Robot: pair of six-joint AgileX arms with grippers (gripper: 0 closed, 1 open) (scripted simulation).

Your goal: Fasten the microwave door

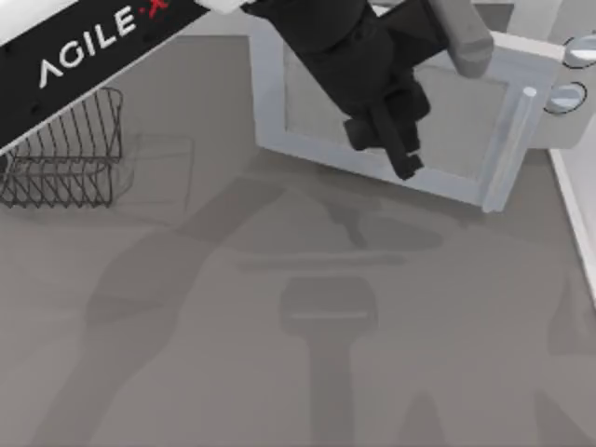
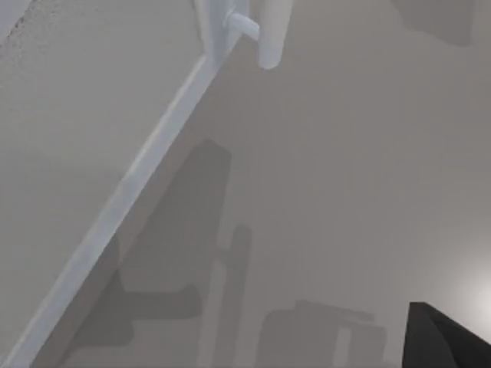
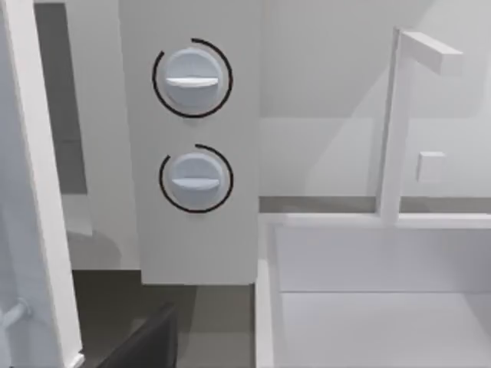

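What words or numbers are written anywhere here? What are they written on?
"AGILE" in white letters, followed by part of a red mark cut off by the picture's edge: on the black link of the left arm, at the top view's upper left.
The two knobs on the microwave body have dark arcs around them but no numbers or words.
The microwave door carries no writing.

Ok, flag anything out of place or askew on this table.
The microwave door stands out: it hangs swung open at an angle to the body, handle at its free edge, knobs exposed. The left end effector is over its window. The wire basket sits upright; nothing spilled.
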